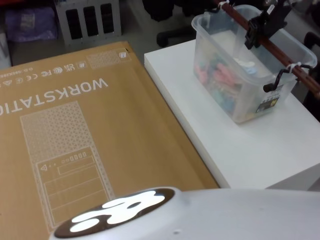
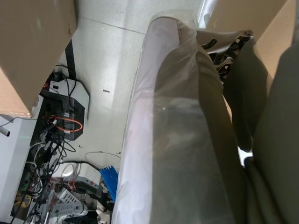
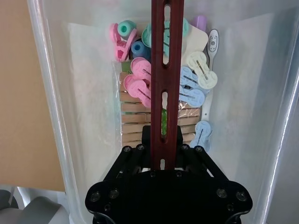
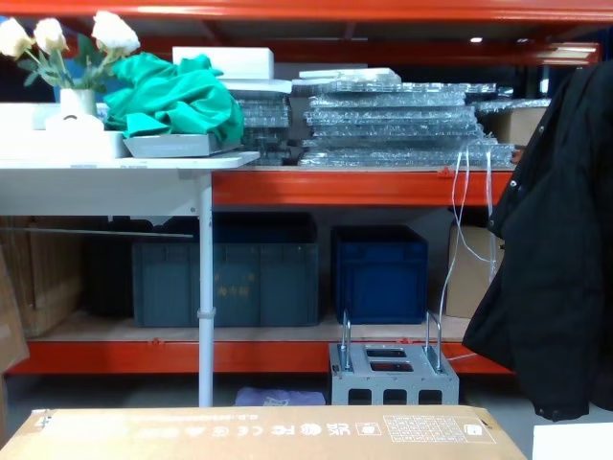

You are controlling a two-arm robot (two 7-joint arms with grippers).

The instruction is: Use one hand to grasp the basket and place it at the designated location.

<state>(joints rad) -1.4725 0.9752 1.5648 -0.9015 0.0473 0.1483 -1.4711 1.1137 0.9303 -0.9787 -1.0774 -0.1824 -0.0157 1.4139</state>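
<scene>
Spreading beneath the right gripper (image 1: 256, 32) is a white table (image 1: 240, 155). To the gripper's left, close against that table, lies a big brown cardboard box (image 1: 75, 130) printed WORKSTATION. Far beyond the gripper stands orange steel shelving (image 4: 364, 184) with blue crates (image 4: 379, 273) and a black coat (image 4: 556, 278). Directly below the gripper is a clear plastic basket (image 1: 227, 85); I cannot tell whether its base touches the table. Inside lie pink and pale blue plastic clothes pegs (image 3: 140, 81) over a pack of wooden pegs (image 3: 133, 122). The gripper's black fingers (image 3: 135, 156) are clamped narrowly on the basket's dark red slotted handle (image 3: 167, 70), one on each side.
</scene>
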